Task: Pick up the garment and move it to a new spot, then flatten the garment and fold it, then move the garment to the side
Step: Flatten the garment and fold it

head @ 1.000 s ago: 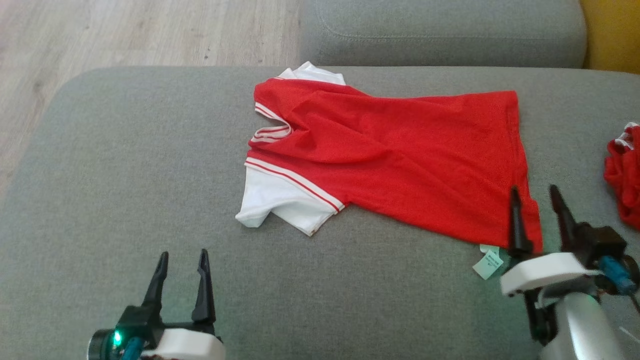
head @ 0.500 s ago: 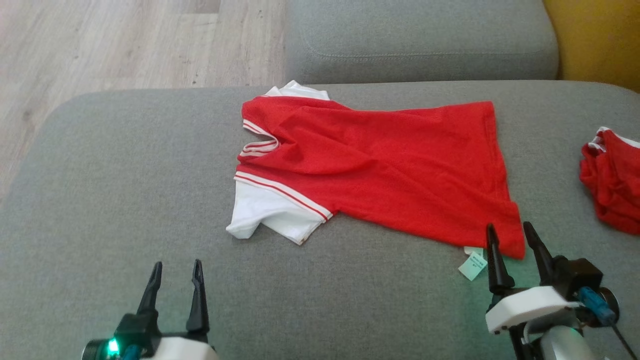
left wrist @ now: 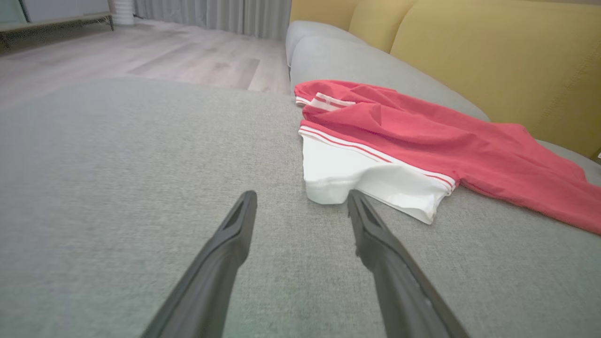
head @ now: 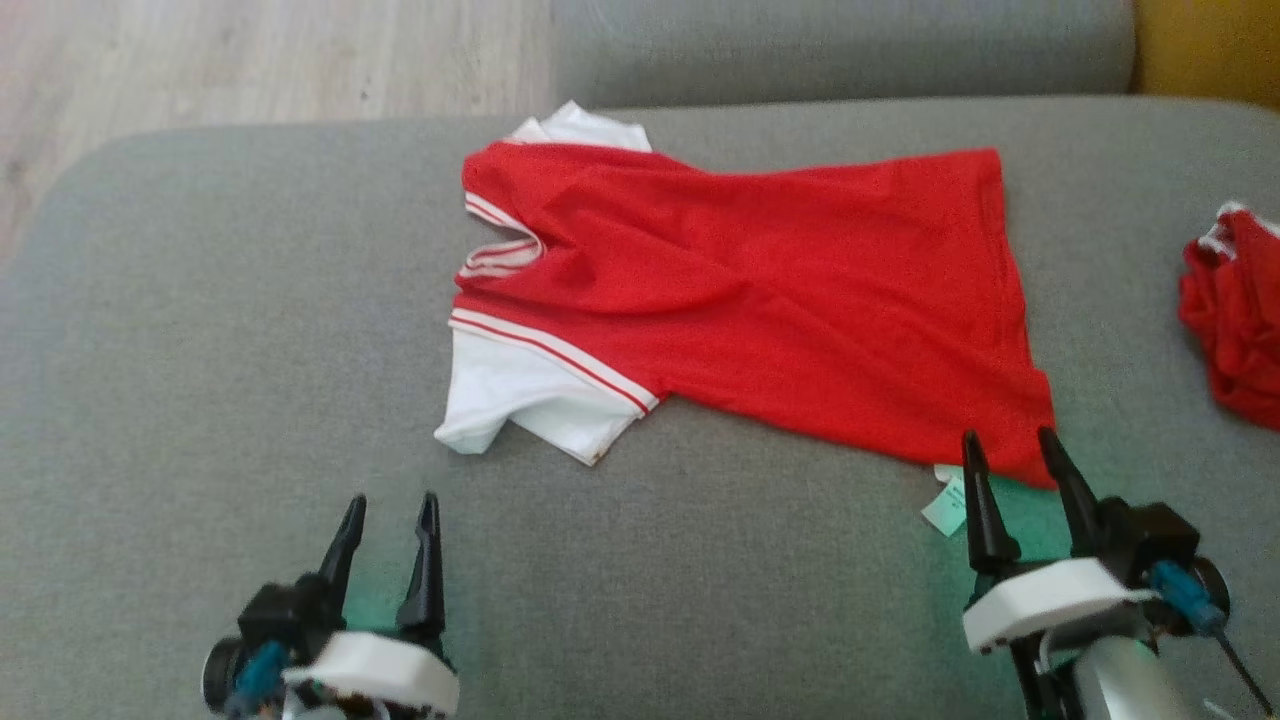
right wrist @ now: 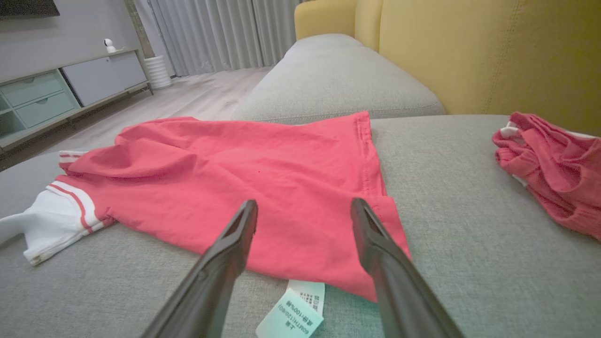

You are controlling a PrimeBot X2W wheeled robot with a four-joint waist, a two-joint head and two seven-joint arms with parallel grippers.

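Head view: the red garment (head: 780, 300) with white sleeves lies spread across the middle of the grey cushion (head: 200, 350). At lower left the left gripper (head: 393, 497) has its fingers apart and empty, below the white sleeve (head: 510, 390). At lower right the right gripper (head: 1006, 433) is spread too, its tips at the garment's lower right corner, beside a pale tag (head: 945, 505). A 2nd red bundle (head: 1235, 320) lies at the right edge.

Left wrist view: the parted fingers frame bare cushion, with the sleeve (left wrist: 357, 173) just beyond.

Right wrist view: the parted fingers point at the hem corner (right wrist: 375, 234), holding nothing.

soft even daylight, head view slightly blurred, wrist views wide-angle.
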